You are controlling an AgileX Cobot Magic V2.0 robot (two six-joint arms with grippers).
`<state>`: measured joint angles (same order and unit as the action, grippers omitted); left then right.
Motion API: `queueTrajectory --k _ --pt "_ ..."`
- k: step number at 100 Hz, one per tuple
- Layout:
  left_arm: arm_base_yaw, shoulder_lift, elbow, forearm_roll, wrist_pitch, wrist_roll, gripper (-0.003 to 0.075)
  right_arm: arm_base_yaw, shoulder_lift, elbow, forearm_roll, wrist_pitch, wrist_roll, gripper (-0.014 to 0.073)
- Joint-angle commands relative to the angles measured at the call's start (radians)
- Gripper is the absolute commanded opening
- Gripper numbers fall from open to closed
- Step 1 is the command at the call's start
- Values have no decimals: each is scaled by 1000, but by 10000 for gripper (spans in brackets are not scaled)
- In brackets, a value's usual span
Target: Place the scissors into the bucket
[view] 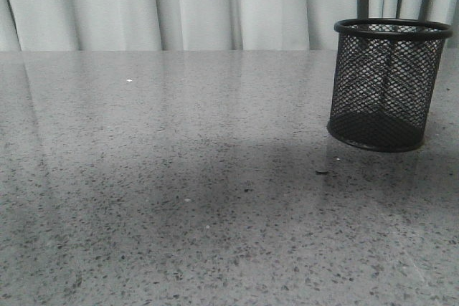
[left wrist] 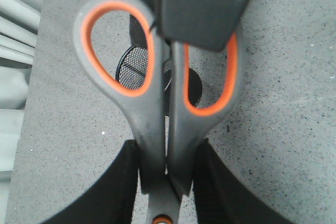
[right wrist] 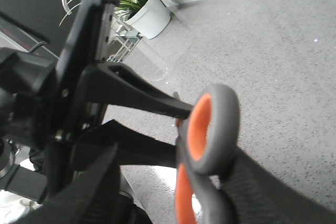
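The scissors (left wrist: 157, 124), dark grey handles lined with orange, hang in my left gripper (left wrist: 167, 153), whose jaws are shut on the handle necks just above the pivot. The blades are out of view. Through the finger loops I see the black mesh bucket (left wrist: 134, 66) far below on the table. In the front view the bucket (view: 387, 84) stands upright at the right and no gripper or scissors shows. My right gripper (right wrist: 176, 161) is open around one handle loop of the scissors (right wrist: 218, 124), which rests against one finger. One right finger (left wrist: 202, 9) reaches in at the side of that loop.
The grey speckled table (view: 179, 177) runs back to a pale curtain (view: 179, 5). A potted plant (right wrist: 149, 11) stands beyond the table's far corner. The left arm's body (right wrist: 79, 77) is close beside my right gripper.
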<state>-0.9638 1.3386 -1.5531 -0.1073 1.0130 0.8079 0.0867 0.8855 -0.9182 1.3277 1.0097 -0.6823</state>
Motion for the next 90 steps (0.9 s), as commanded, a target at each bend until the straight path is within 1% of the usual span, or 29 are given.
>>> queueTrajectory --k 1,11,16,20,28,35,42,47,49,54,61,68,75,83,90 --pt "-8 -19 -36 -22 -92 -14 -10 1 15 -34 71 4 -21 244" --pt "-8 -19 -36 -22 -114 -14 -10 1 28 -34 71 21 -42 82" --pt "-8 -19 -36 -22 -122 -14 -9 1 34 -34 71 31 -53 -22" --pt "-8 -19 -36 -22 -126 -14 -9 1 43 -34 71 35 -59 -79" --pt "-8 -19 -36 -24 -124 -14 1 1 53 -34 71 36 -59 -65" --pt "-8 -19 -36 -40 -114 -14 54 1 53 -34 69 24 -59 -65" --pt "-8 -19 -36 -40 -110 -14 162 1 53 -34 69 15 -60 -65" --pt "-8 -19 -36 -34 -106 -14 271 1 53 -34 69 7 -60 -65" --pt "-6 -19 -36 -34 -106 -14 299 1 53 -34 69 3 -60 -65" --pt "-2 -19 -36 -34 -106 -14 405 1 53 -34 67 -4 -60 -65" --pt "5 -21 -36 -32 -106 -20 484 1 53 -34 59 -11 -60 -64" --pt "23 -23 -40 -30 -106 -77 494 -5 53 -34 46 -19 -60 -50" --pt "63 -23 -51 -27 -103 -136 494 -18 53 -42 25 -31 -60 -49" --pt "137 -23 -76 -27 -88 -207 494 -42 63 -69 -18 -33 -35 -49" --pt "213 -23 -107 -30 -52 -269 494 -65 75 -112 -99 -33 13 -49"
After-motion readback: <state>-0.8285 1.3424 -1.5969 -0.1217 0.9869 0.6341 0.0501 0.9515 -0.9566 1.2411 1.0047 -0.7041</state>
